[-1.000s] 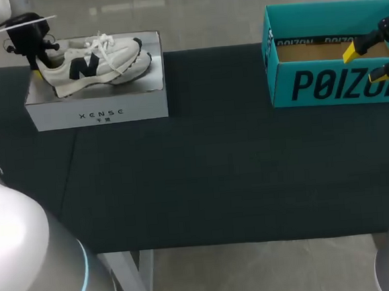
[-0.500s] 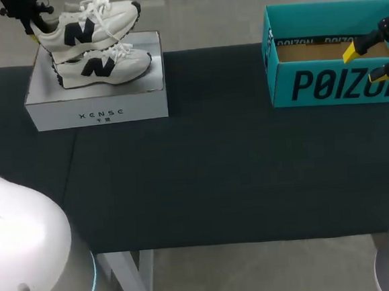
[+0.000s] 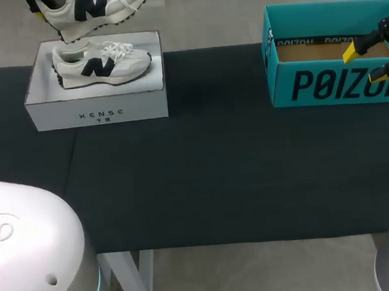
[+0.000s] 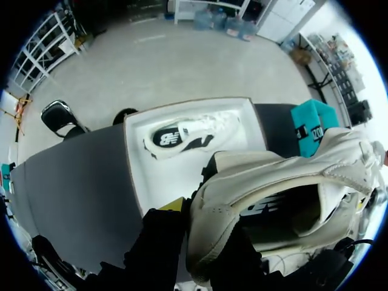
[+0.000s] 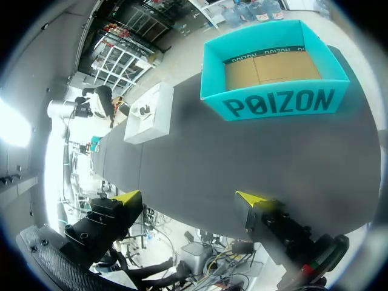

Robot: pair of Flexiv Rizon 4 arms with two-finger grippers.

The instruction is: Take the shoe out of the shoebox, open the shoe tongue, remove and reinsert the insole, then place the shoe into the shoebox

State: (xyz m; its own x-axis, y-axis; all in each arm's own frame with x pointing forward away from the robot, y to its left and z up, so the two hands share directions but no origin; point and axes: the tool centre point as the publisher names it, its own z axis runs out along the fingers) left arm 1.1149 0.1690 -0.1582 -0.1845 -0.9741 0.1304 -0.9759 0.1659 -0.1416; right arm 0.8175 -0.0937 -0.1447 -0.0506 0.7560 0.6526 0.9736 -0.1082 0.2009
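Left gripper (image 4: pixel 197 212) clamped on heel of shoe (image 4: pixel 273 188), holding it up in the air above the white shoebox (image 3: pixel 97 112), at back-left of table (image 3: pixel 203 165). 2nd shoe (image 3: pixel 100 64) lies in that box, toe pointing twd table's right. Right gripper (image 5: pixel 189 199) fingers apart, empty, by teal box (image 3: pixel 331 81) at the right.

Left claw (image 4: pixel 194 221) clenched aloft; right claw (image 5: pixel 189 199) splayed.

two white shoes: a lifted shoe (image 3: pixel 89 5) held in the left claw (image 4: pixel 203 223), a boxed shoe (image 3: pixel 100 62) below it. two boxes: a white shoebox (image 3: pixel 98 114), a teal box (image 3: pixel 331 82) ahead of the right claw (image 5: pixel 189 201). one dark surface (image 3: pixel 217 171).
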